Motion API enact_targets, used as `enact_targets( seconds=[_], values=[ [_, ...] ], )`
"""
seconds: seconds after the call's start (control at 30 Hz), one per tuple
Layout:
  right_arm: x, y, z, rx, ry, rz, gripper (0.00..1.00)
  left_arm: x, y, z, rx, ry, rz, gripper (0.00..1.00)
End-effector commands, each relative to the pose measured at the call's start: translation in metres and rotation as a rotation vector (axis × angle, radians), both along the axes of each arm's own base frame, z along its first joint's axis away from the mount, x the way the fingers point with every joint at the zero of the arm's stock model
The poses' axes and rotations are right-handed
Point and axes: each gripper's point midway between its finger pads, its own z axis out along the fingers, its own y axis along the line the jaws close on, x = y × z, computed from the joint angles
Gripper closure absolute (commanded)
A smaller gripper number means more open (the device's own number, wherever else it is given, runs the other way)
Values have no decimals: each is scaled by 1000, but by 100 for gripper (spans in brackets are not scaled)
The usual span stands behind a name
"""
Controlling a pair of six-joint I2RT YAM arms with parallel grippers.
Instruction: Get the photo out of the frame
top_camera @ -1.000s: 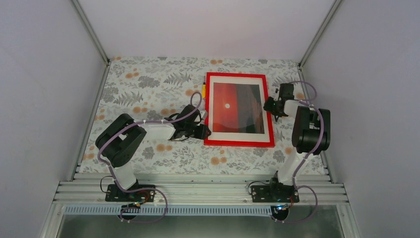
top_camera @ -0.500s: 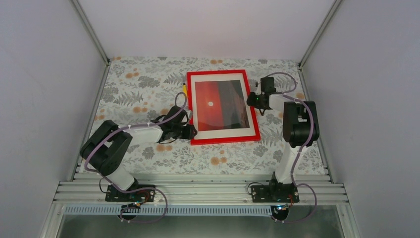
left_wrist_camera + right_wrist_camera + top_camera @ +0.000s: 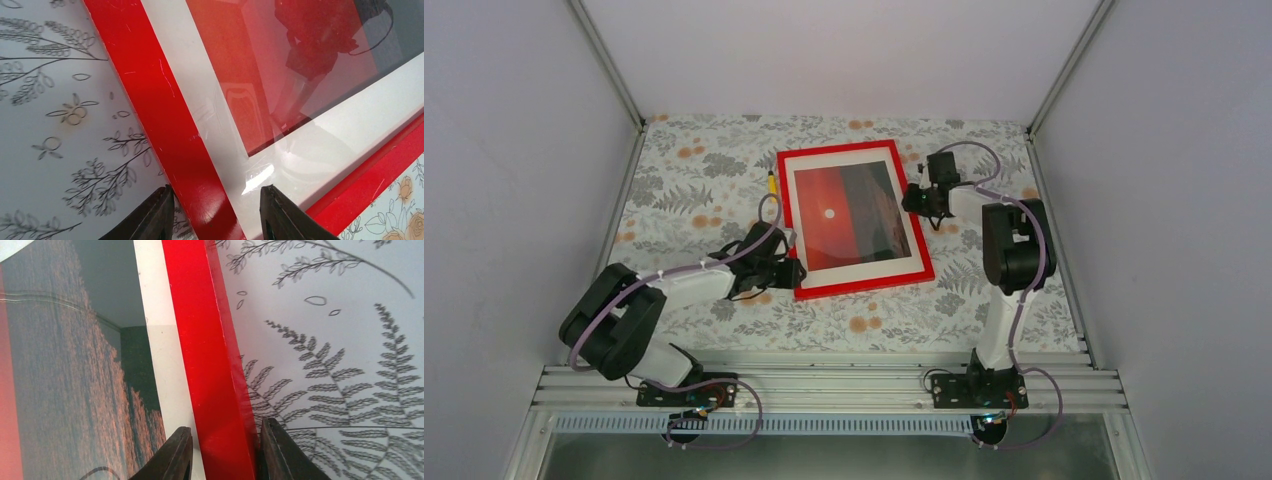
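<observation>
Sunset photo [image 3: 839, 210] sits inside the red frame [image 3: 864, 283], flat on floral tablecloth [image 3: 704, 170].

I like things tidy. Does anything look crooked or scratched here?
Yes. The frame lies askew, not square with the table. Fine scratches mark its red rail ahead of the left gripper. Nothing looks broken.

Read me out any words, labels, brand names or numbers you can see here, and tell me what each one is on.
None: no text can be read in any view. The red frame, the photo and the floral tablecloth show no words, labels, brands or numbers.
</observation>
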Motion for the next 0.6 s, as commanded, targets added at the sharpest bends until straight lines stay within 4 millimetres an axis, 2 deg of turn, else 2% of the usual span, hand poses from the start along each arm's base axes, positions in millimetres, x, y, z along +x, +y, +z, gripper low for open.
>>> enact_targets(
  seconds=[0.0, 0.33, 0.57],
  values=[
    [-12, 31, 2, 84, 47, 41, 73, 14, 0, 22, -59, -77, 27, 56],
    [-30, 28, 8, 92, 44, 28, 69, 22, 7, 22, -50, -81, 40, 56],
    [-49, 29, 6, 104, 58, 45, 64, 25, 20, 4, 41, -50, 74, 56]
  ],
)
